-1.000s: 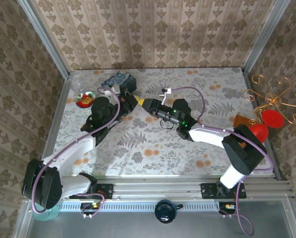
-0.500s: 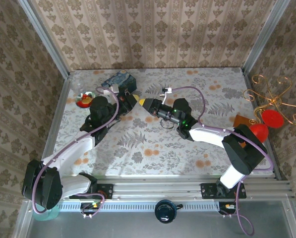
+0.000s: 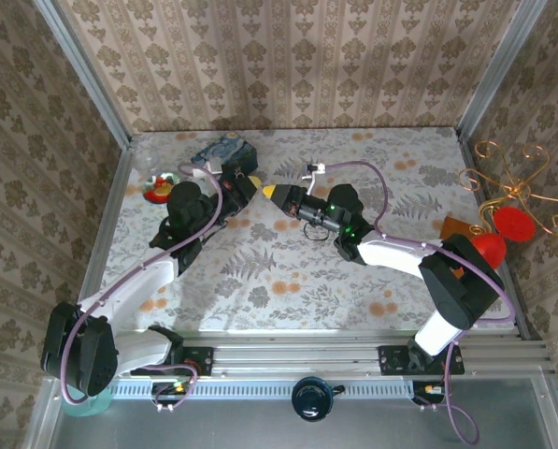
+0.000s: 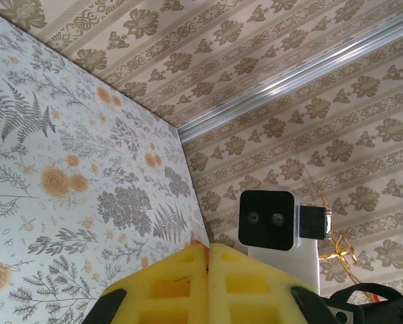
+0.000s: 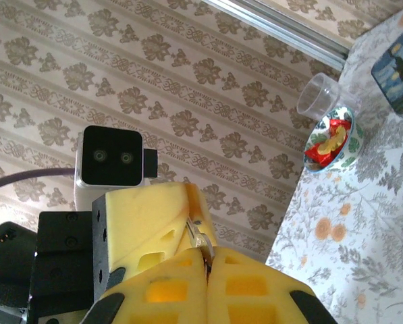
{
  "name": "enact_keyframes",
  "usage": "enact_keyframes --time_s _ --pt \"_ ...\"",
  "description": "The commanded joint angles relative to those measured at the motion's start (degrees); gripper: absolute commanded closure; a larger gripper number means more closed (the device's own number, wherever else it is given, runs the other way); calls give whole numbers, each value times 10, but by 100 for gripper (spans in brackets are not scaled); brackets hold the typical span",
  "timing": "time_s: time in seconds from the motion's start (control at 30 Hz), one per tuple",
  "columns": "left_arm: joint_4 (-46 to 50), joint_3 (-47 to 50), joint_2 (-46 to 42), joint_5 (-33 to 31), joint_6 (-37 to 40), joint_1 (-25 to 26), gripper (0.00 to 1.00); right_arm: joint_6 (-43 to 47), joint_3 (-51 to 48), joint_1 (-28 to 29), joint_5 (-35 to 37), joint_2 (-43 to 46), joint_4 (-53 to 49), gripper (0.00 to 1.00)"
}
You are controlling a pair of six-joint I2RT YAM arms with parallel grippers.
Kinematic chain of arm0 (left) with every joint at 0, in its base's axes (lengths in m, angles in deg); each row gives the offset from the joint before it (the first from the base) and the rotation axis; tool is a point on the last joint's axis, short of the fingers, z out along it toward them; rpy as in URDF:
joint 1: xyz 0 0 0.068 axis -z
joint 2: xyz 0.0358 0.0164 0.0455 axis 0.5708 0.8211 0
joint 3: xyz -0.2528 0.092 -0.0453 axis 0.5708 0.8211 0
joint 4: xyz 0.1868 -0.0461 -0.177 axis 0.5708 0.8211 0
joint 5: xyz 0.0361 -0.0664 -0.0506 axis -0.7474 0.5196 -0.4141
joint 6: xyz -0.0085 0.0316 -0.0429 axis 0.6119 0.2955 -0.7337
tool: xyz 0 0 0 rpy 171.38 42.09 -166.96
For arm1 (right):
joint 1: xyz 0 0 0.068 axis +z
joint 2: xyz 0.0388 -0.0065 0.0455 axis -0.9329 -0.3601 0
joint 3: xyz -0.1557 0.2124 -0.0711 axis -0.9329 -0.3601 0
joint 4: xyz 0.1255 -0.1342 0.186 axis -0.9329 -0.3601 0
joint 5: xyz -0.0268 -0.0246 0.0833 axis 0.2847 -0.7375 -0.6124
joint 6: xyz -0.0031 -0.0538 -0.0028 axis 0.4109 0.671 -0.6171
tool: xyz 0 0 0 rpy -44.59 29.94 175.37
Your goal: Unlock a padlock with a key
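Observation:
My left gripper (image 3: 250,183) and right gripper (image 3: 270,192) meet tip to tip above the back left of the table. In the right wrist view the key (image 5: 199,239), a thin dull metal strip, comes out of the seam of the shut left gripper (image 5: 190,206). Its other end runs down into the seam of the right gripper (image 5: 208,254), which is also shut on it. In the left wrist view the left gripper (image 4: 208,248) has its yellow fingers pressed together, facing the right arm's wrist camera (image 4: 269,219). The padlock is hidden.
A dark-blue swirl-painted box (image 3: 224,150) lies at the back left. A small bowl of red and yellow pieces (image 3: 160,190) sits beside a clear cup (image 5: 319,94). A gold wire stand (image 3: 514,182) and red objects (image 3: 490,246) stand at the right edge.
The right gripper's fingers have closed onto the key held by the left gripper. Both grippers have stayed almost in place.

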Motion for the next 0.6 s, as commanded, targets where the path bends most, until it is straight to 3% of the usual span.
enact_keyframes --time_s 0.0,0.13,0.2,0.4,0.57 --pt "-6 9 -11 12 23 -2 93 12 26 -3 -13 8 -2 100" --pt "91 -2 -42 -14 86 -19 62 89 23 -3 12 46 -119 100" --pt "145 -19 -47 -11 115 -55 55 122 18 -3 29 67 -168 100" --pt "253 -64 -30 -33 200 -105 44 209 21 9 76 119 -287 100" --pt "362 -141 72 -105 248 -102 43 252 6 17 106 169 -332 100"
